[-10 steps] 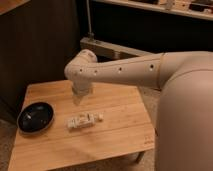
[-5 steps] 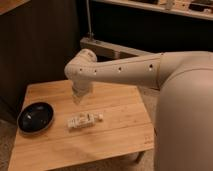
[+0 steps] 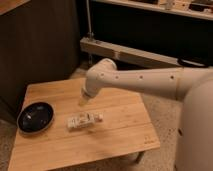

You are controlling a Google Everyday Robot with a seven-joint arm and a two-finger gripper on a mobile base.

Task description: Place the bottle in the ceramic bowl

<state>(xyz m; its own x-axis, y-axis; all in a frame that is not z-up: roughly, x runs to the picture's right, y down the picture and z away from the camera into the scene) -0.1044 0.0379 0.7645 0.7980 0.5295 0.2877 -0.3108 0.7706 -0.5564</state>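
Claw (image 3: 84,101) hangs near bottle (image 3: 82,121), grip can't tell; label txt unreadable; ceramic bowl (image 3: 36,117) nearby on table (image 3: 120,132).

**Dim room, warm tabletop**

The gripper (image 3: 84,101) hangs over the wooden table (image 3: 120,135), which is warmly lit. Left of it, the ceramic bowl (image 3: 36,118) catches a faint bluish sheen. Behind it lies deep shadow, and the arm (image 3: 145,80) shines pale.

Gripper (image 3: 84,101) hangs over table (image 3: 120,135); bottle (image 3: 82,121) lying flat just below it, ceramic bowl (image 3: 36,117) farther off at table edge
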